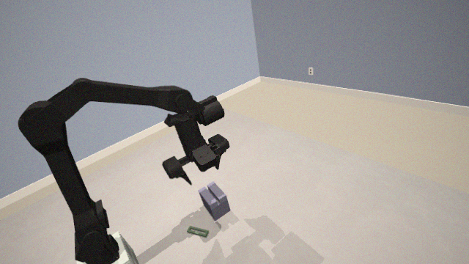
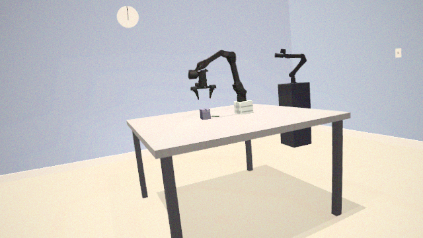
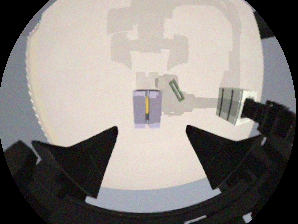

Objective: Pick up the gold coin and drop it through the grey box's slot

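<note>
Pale counter (image 2: 264,125), blue wall behind. The box (image 1: 215,205) (image 2: 205,114) (image 3: 154,107) sits in from the counter's back edge, gold coin (image 3: 147,104) showing in its slot. Claw (image 1: 204,176) (image 2: 204,98) (image 3: 153,129) is wide open above, holding nothing. I'd check the coin's fully dropped before backing off, no nudging the box.

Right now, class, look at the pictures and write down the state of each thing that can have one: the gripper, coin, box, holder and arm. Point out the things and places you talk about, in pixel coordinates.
Gripper (image 1: 204,177) (image 2: 204,98) (image 3: 153,129): open, nothing between its fingers, above the box.
Coin (image 3: 147,104): on edge in the box's slot.
Box (image 1: 218,210) (image 2: 205,114) (image 3: 138,107): upright, lid slotted.
Holder (image 1: 189,231) (image 2: 215,116) (image 3: 173,90): without the coin.
Arm (image 1: 124,94) (image 2: 234,71): raised, bent.
</note>
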You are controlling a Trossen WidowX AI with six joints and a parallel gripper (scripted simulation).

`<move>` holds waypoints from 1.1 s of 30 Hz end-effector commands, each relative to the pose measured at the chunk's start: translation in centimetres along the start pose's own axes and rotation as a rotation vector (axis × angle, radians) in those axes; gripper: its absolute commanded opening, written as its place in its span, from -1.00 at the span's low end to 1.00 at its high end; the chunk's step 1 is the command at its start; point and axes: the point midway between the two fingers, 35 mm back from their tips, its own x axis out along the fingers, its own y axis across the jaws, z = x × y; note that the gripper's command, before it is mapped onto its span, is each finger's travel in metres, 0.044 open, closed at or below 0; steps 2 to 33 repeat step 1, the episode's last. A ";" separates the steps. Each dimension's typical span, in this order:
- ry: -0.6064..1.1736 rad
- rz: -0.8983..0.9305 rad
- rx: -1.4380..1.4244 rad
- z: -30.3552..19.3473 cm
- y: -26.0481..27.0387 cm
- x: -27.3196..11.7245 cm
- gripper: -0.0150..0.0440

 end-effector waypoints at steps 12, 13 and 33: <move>0.000 -0.003 -0.001 0.0 0.0 -0.1 1.00; 0.000 -0.003 -0.001 0.0 0.0 -0.1 1.00; 0.000 -0.003 -0.001 0.0 0.0 -0.1 1.00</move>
